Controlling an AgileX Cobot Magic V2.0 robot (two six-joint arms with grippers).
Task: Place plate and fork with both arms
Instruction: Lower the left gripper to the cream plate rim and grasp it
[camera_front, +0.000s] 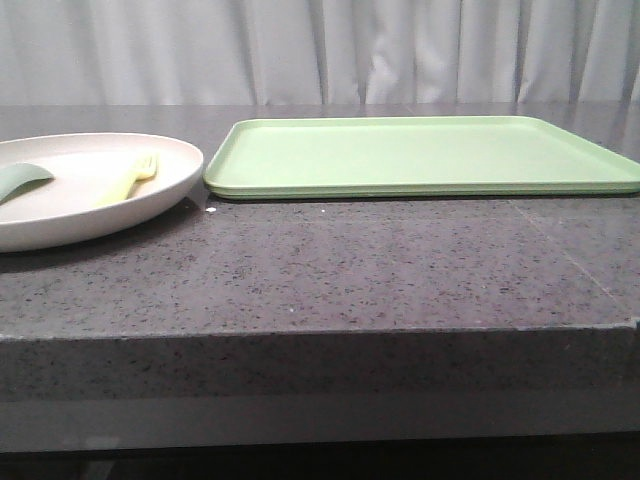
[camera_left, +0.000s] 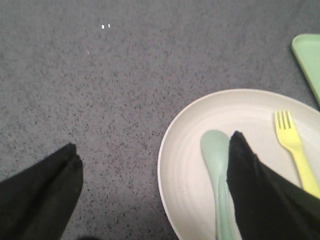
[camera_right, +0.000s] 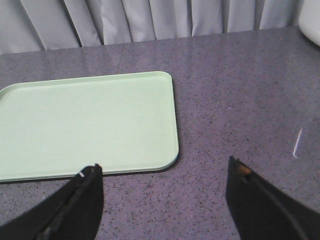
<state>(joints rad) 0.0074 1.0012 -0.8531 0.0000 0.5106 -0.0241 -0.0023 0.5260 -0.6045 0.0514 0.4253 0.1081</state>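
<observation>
We lose the plate (camera_front: 60, 215) past the front view's left edge, and the spoon (camera_left: 216, 155) handle hides behind the left gripper (camera_left: 152, 160).

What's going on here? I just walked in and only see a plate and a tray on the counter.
Nothing is being held yet. The plate sits on the counter left of the green tray, with the fork and a pale green spoon lying in it. The left gripper hangs open over the plate's edge, one finger above the spoon. The right gripper is open above the counter near the tray, which has nothing on it.
</observation>
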